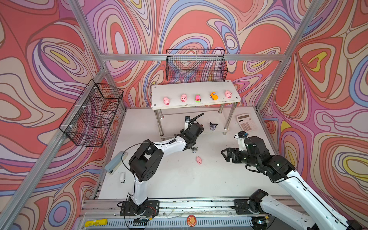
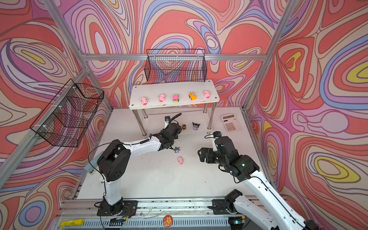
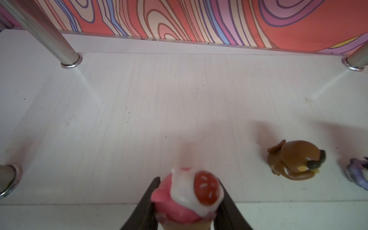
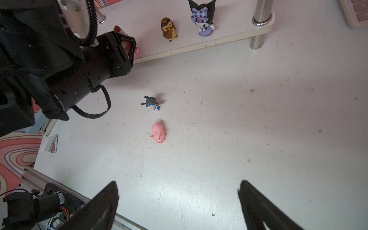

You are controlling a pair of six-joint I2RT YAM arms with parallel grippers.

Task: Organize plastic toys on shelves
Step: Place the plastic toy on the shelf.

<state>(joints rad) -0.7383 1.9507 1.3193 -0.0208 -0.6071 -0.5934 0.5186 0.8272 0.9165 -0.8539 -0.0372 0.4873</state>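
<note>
Left gripper (image 3: 187, 183) pinches a pink-and-white figurine (image 3: 179, 207) between its two dark fingers in the left wrist view, at the front edge of the rack's white lower board (image 3: 139, 99) (whether the toy touches the board I cannot tell). A brown figurine (image 3: 294, 161) sits on that board nearby. Chrome legs (image 3: 49, 35) rise from the board, and the swirl-patterned wall (image 3: 199, 18) runs behind.

In the right wrist view, the right gripper (image 4: 178, 183) hangs with jaws spread wide above the scuffed white table (image 4: 258, 119). A grey figurine (image 4: 152, 103) and a loose pink pig (image 4: 158, 132) lie near each other on it. A dark horned figurine (image 4: 202, 18) stands on the lower board beside the brown one.

In both top views the upper board (image 1: 193, 87) carries a row: end pig (image 1: 166, 101), second pig (image 1: 183, 98), pink-green car (image 1: 197, 98), orange car (image 1: 213, 96), far pig (image 1: 228, 94). A back wire basket (image 1: 196, 65) and a side wire basket (image 1: 93, 113) hang on the aluminium frame (image 1: 139, 57), with the wall pattern showing through their mesh. A calculator (image 1: 246, 123) and a grey stapler (image 1: 115, 162) lie on the table.
</note>
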